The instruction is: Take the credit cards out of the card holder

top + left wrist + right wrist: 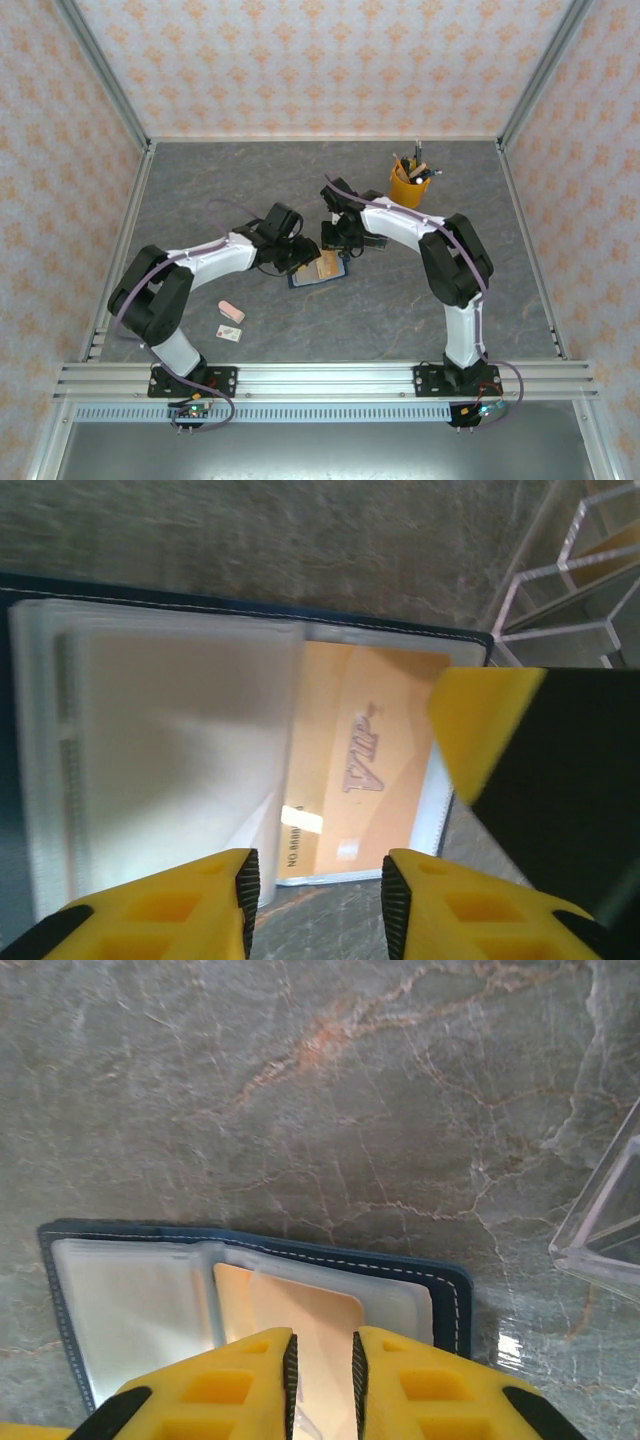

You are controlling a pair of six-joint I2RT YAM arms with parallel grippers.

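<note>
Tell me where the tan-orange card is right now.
In the top view it is mid-table: the tan-orange card lies in the right half of the open card holder, nearer than the yellow pen cup.

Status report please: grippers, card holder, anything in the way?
Left gripper open at card holder's edge. Right gripper nearly closed over sleeved tan card, grip unclear. Nothing blocking.

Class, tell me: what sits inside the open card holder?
A tan-orange VIP card shows through a clear pocket. The frosted sleeves beside it hide any other cards.
</note>
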